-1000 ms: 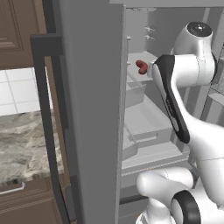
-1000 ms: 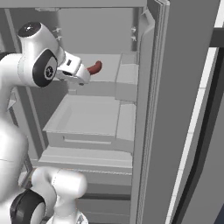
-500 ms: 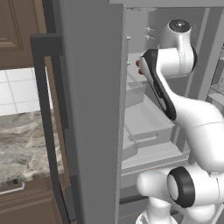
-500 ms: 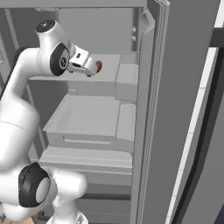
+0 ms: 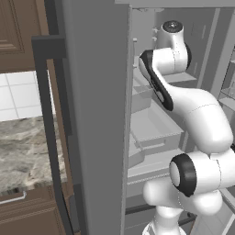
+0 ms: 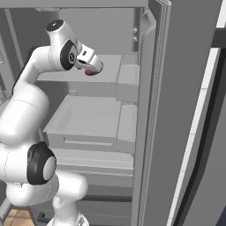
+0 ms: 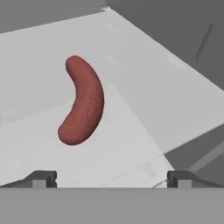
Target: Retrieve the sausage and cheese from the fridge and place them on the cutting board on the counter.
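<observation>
The reddish-brown curved sausage (image 7: 83,100) lies on a pale grey shelf (image 7: 144,87) inside the open fridge (image 5: 96,114). My gripper (image 7: 111,179) hovers just short of it, open, with its two dark fingertips (image 7: 41,178) wide apart and nothing between them. From the right base view the gripper (image 6: 95,66) hangs over the upper shelf, and a bit of the sausage (image 6: 90,72) peeks out beneath it. The counter (image 5: 23,151) shows left of the fridge door. The cheese and the cutting board are out of view.
Below the shelf sits a wide grey drawer (image 6: 88,119) with more drawers under it. The open right door (image 6: 194,132) stands close beside the arm. A dark bar handle (image 5: 46,114) runs down the left door. Dark brown cabinets (image 5: 18,32) hang above the counter.
The arm has swung deeper into the fridge and the hand has come down over the sausage on the shelf. The jaws stayed wide apart.
</observation>
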Robot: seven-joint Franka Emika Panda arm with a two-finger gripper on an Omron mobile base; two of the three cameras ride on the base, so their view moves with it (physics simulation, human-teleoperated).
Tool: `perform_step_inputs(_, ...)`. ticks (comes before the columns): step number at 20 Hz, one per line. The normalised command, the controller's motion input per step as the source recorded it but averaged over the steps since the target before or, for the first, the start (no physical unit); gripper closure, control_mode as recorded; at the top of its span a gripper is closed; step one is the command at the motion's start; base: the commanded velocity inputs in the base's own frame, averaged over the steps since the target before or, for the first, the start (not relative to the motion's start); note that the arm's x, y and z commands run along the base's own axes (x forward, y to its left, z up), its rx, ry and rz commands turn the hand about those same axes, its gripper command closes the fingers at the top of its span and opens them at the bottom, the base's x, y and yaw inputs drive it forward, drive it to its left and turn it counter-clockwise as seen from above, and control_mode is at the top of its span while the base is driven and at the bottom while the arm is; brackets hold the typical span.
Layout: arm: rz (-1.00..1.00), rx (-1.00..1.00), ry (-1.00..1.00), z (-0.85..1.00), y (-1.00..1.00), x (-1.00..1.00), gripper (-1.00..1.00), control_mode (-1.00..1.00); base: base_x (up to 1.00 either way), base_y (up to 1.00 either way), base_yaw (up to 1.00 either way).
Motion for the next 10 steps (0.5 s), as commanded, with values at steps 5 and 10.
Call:
perform_step_inputs(5, -0.03, 0.00, 0.00, -0.27, 0.00, 0.62, -1.00, -1.00, 0.00, 0.00, 0.00)
perform_step_inputs(10, -0.05, 0.00, 0.02, -0.11, 0.00, 0.68, -1.00, -1.00, 0.00, 0.00, 0.00)
